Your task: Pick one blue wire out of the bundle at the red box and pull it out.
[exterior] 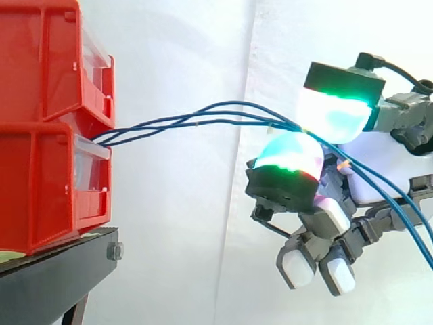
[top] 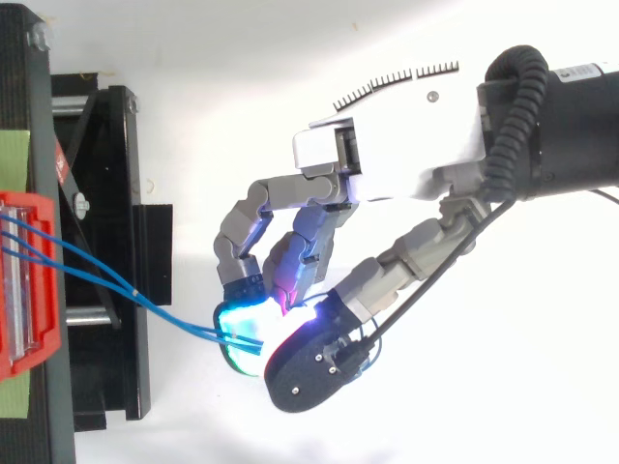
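Two stacked red plastic bins [exterior: 40, 135] are sitting on the black metal stand [exterior: 61, 271] at the left edge. The grey-and-white robot hand [top: 387, 159] is hanging well apart from them, with open white curtain [exterior: 183, 237] showing between. Its glowing fingertips [exterior: 335, 112] are pinching the thin blue wires [exterior: 203, 115], which are spanning from the bins' front edge to the hand.

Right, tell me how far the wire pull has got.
Done: the grasp; the robot hand pinches the thin blue wires between two glowing fingertip pads, apart from the stacked red plastic bins. In hand: singling one out; several strands run through the pinch, so I cannot tell if one is separated. Left: the pull, as every wire's other end sits in the gap between the bins.
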Available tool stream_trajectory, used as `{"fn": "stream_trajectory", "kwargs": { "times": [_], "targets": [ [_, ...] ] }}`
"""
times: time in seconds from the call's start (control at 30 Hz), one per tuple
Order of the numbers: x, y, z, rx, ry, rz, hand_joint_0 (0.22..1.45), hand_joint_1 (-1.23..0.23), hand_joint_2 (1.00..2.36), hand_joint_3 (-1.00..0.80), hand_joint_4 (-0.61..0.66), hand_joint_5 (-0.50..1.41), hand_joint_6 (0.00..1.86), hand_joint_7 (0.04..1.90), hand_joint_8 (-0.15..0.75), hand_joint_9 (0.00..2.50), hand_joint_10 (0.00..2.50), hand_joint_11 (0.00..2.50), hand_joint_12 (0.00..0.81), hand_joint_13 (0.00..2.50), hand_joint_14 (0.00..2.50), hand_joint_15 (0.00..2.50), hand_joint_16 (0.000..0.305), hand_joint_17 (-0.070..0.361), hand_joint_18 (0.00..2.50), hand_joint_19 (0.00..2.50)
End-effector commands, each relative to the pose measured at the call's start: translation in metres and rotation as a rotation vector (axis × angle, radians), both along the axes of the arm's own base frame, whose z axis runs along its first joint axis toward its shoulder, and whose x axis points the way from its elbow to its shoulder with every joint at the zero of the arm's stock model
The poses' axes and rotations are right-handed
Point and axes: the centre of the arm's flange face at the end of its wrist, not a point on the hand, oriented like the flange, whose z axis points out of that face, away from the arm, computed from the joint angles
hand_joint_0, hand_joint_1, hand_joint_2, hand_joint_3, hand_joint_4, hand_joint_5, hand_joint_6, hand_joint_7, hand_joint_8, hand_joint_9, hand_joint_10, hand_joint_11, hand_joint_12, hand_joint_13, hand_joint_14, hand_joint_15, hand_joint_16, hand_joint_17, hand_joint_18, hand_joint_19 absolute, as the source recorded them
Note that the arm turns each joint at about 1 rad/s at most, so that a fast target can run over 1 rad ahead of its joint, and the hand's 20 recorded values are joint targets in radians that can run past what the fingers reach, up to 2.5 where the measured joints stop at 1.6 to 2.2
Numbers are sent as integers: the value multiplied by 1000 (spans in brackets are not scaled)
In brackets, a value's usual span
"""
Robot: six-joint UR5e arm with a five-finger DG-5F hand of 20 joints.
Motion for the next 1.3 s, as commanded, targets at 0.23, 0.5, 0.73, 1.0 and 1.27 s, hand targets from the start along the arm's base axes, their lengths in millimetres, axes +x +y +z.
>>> {"fn": "stream_trajectory", "kwargs": {
  "times": [0.23,0.5,0.73,1.0,1.27],
  "targets": [
    [0,1,0,29,4,-2,576,-403,1006,-106,156,-223,913,944,348,840,11,569,457,726,14,432,67,151,664,540],
    [0,-2,0,24,3,-7,561,-479,1007,-131,204,-215,917,874,367,855,10,583,471,758,14,440,68,154,716,523],
    [-1,-8,0,19,4,-16,515,-465,1011,-363,178,-217,907,913,333,844,14,588,428,741,18,453,59,133,672,540],
    [-1,-10,0,16,0,-18,497,-445,1004,-446,188,-215,902,895,342,852,14,593,436,749,17,450,61,136,690,535],
    [-1,-12,0,15,0,-23,565,-587,1017,-253,163,-201,900,951,335,870,15,604,419,758,17,455,55,125,683,541]
  ]
}}
